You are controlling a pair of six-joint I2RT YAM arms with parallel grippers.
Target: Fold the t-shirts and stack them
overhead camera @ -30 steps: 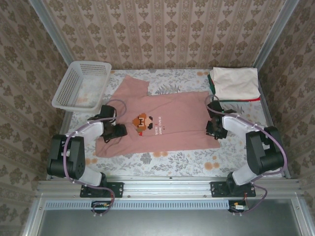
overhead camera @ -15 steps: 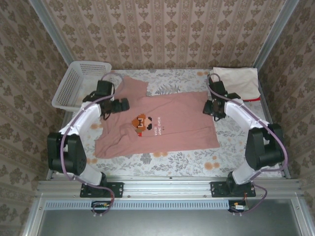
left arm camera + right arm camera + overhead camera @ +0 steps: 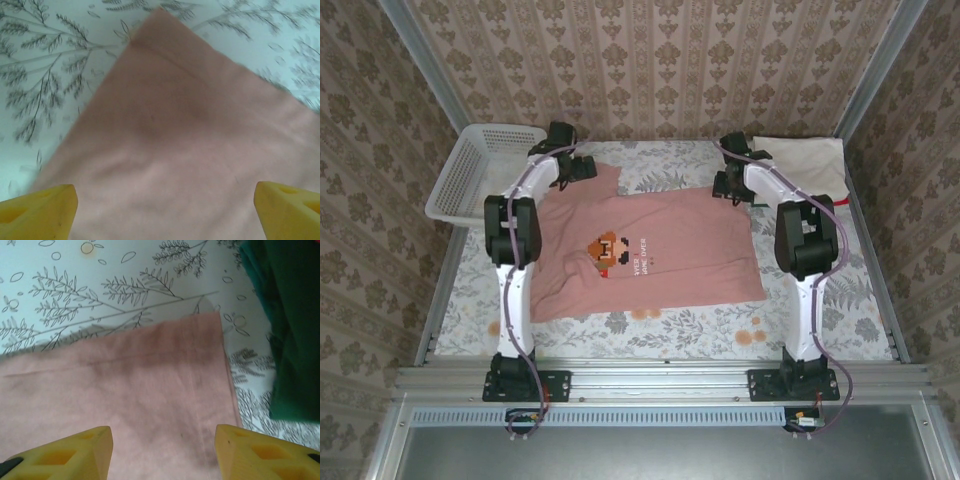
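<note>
On a floral-clothed table [image 3: 670,325], a dusty-pink t-shirt [image 3: 660,245] with a pixel-character print lies spread flat at centre frame, with a cream-topped stack of folded tees [image 3: 805,168] at upper right and a white lattice basket [image 3: 480,175] at upper left. The left gripper [image 3: 586,168] hangs wide open and empty over the shirt's upper-left corner. The right gripper [image 3: 725,186], fingers parted and holding nothing, sits above the upper-right corner, beside a green tee [image 3: 295,315].

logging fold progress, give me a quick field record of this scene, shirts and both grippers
pink tee: spread flat, print up, unfolded
left gripper: open, over the tee's far-left corner
right gripper: open, over the tee's far-right corner
cream tee: folded, far right
green tee: folded, beside the pink tee's far-right corner
basket: far left, beside the tee
</note>
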